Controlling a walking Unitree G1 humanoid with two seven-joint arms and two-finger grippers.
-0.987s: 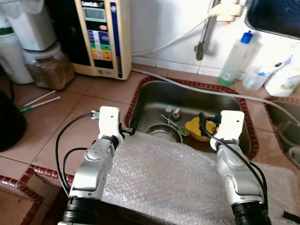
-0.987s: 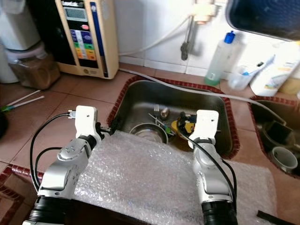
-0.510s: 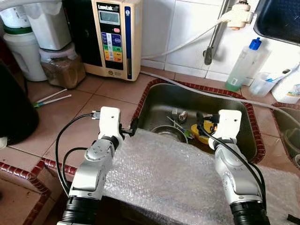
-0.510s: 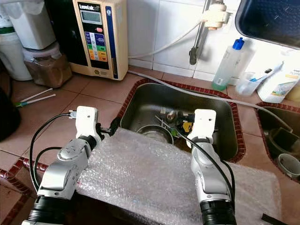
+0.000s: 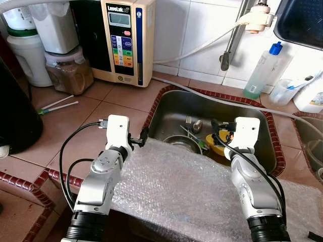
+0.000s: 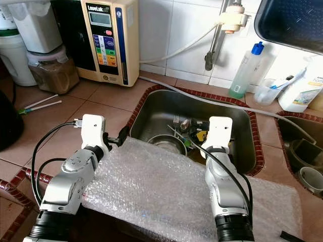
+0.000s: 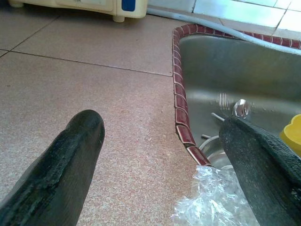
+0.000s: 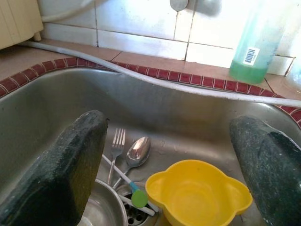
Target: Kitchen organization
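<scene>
Jars and a water unit stand at the back left of the tiled desk; the left hand, fingers spread open, hovers over the sink's left rim, at the edge of bubble wrap. Sink holds a steel bowl, fork, spoon and yellow cup; the right hand hangs open above the cup; a soap bottle stands behind.
</scene>
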